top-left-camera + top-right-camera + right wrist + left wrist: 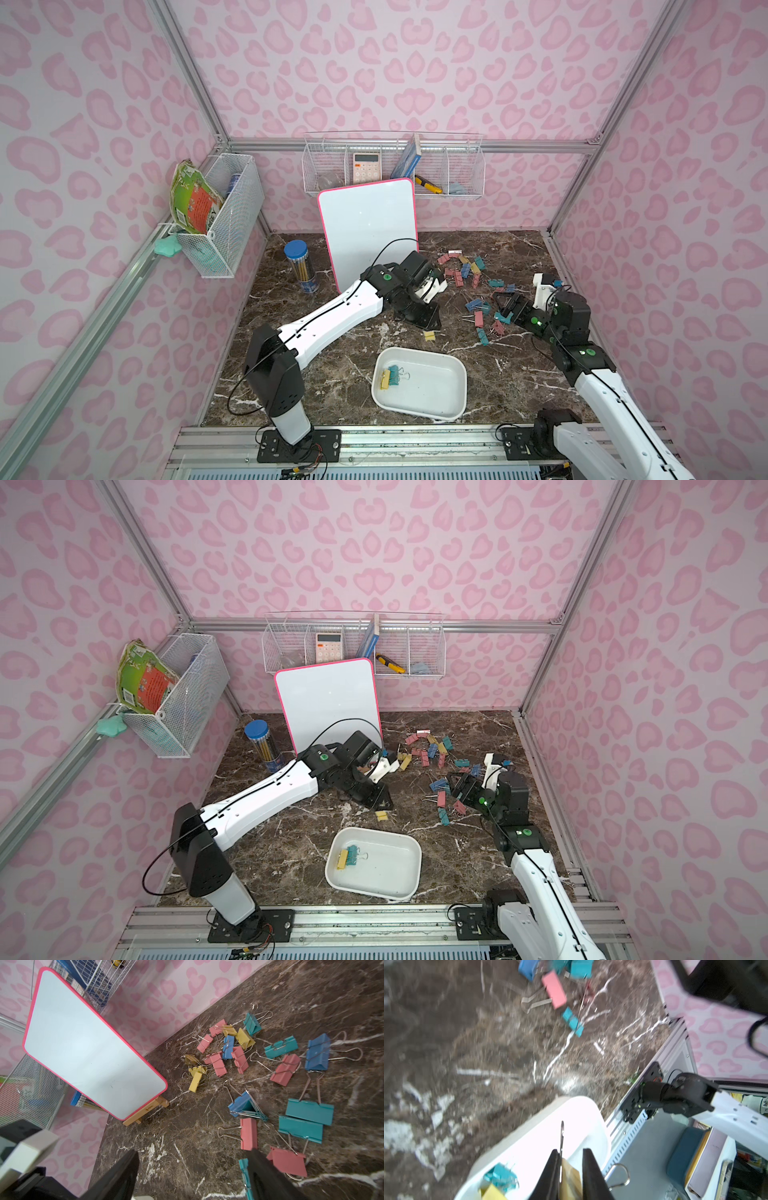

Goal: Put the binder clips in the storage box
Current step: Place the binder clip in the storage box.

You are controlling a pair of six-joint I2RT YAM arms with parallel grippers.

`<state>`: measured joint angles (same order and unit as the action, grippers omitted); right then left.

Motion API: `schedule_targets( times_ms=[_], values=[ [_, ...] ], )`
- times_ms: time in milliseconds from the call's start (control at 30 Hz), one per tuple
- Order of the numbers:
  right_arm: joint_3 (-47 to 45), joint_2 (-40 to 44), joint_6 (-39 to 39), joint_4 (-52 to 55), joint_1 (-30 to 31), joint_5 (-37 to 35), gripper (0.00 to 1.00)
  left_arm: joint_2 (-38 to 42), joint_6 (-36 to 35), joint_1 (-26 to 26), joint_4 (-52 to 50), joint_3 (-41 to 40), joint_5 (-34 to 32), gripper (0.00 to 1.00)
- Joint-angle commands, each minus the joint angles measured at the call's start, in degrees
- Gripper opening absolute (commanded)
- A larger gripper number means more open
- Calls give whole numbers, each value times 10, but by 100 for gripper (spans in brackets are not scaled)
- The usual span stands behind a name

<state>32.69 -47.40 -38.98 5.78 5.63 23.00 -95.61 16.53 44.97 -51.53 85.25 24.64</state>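
The left gripper [569, 1174] is pinched on a yellow clip [570, 1178]. The folded body sits between the black fingers [550, 1172], one silver wire handle stands up past the fingertips, and the other loops out to the side. Just below and ahead of it is the single box [587, 1111], a shallow white tray with rounded corners and a rim, lying on the desk [467, 1064]. Inside are two clips [500, 1177], one teal and one yellow, side by side.

The right gripper [193, 1176] hangs spread wide, with nothing between its fingers. Beside one finger lie a teal clip [244, 1176] and a pink clip [287, 1161]. Beyond them the loose clips [248, 1133] scatter over the desk, small folded bodies in pink, yellow, teal and blue with silver wire handles. That wrist view shows about twenty: three blue, five teal, five yellow and some seven pink. The farthest overlap too much for a firm count.
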Motion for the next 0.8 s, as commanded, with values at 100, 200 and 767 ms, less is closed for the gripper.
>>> schedule_targets(
  times_ms=[100,200,767],
  values=[
    [-2,0,18,-21,8,13,85,26,18,9,-69,-117,12,7],
    [-9,8,9,-20,9,12,85,3,8,14,-56,-134,36,7],
    [-5,42,-6,19,15,-41,85,-28,-29,33,-56,-210,-24,35]
  ],
)
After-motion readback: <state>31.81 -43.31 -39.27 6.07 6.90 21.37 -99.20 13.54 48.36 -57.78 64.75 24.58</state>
